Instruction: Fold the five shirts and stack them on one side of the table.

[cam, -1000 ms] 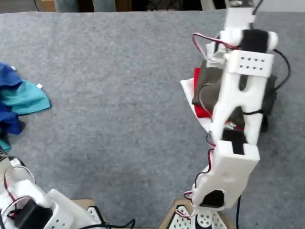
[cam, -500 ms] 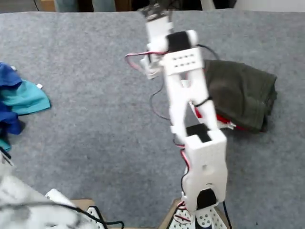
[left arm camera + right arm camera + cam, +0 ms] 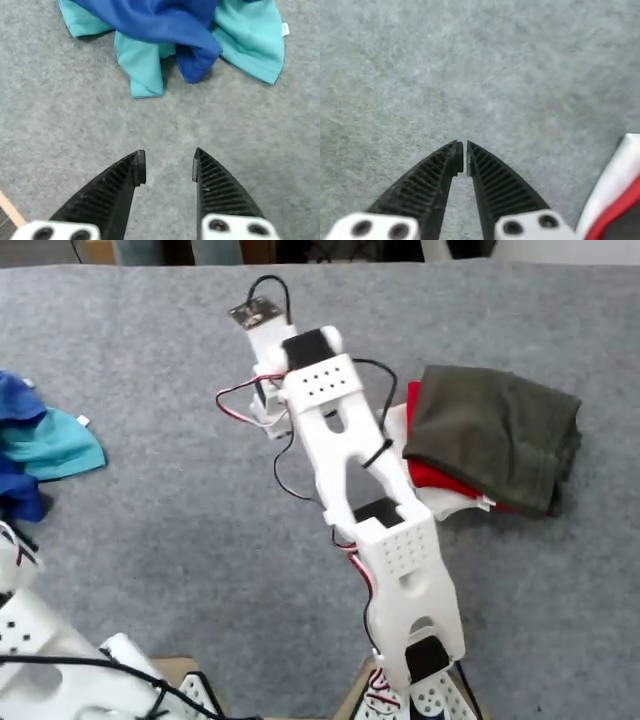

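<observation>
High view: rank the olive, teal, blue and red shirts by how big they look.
1. olive shirt.
2. teal shirt and blue shirt: alike, both cut by the frame edge, unranked.
3. red shirt, a sliver.

The high camera looks steeply down on the grey table (image 3: 150, 360) from above its near side, while both wrist cameras face it closely, the left sharing the loose shirts (image 3: 45, 445), the right an edge of the folded stack (image 3: 490, 440).
</observation>
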